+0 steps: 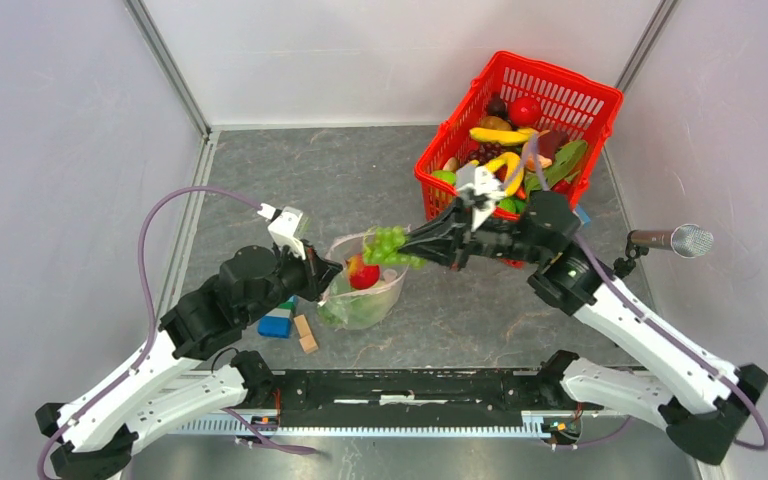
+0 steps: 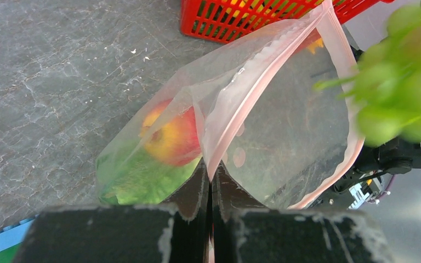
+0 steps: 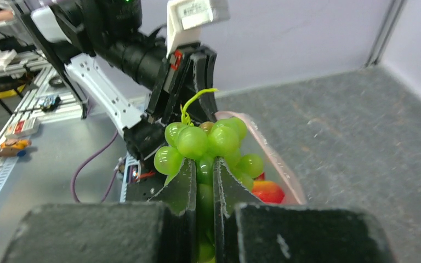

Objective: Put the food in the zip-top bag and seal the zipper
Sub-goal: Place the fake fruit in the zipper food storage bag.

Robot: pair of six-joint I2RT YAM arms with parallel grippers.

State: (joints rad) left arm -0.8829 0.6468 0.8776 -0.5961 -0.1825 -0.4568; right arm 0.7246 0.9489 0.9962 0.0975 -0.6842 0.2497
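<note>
The clear zip-top bag (image 1: 365, 290) stands open mid-table with its pink zipper strip (image 2: 235, 118) along the mouth. Inside lie a red-yellow apple (image 2: 170, 137) and green lettuce (image 2: 137, 183). My left gripper (image 2: 210, 174) is shut on the near edge of the bag's mouth and holds it up. My right gripper (image 3: 203, 170) is shut on a bunch of green grapes (image 3: 205, 142), held just above the bag's mouth; the bunch also shows in the top view (image 1: 390, 245). The apple shows under the grapes in the right wrist view (image 3: 268, 192).
A red mesh basket (image 1: 560, 105) at the back right holds more toy fruit, among it a banana (image 1: 500, 135). A blue-green block (image 1: 278, 322) and small wooden cubes (image 1: 306, 335) lie near the left arm. A microphone (image 1: 675, 240) stands at the right.
</note>
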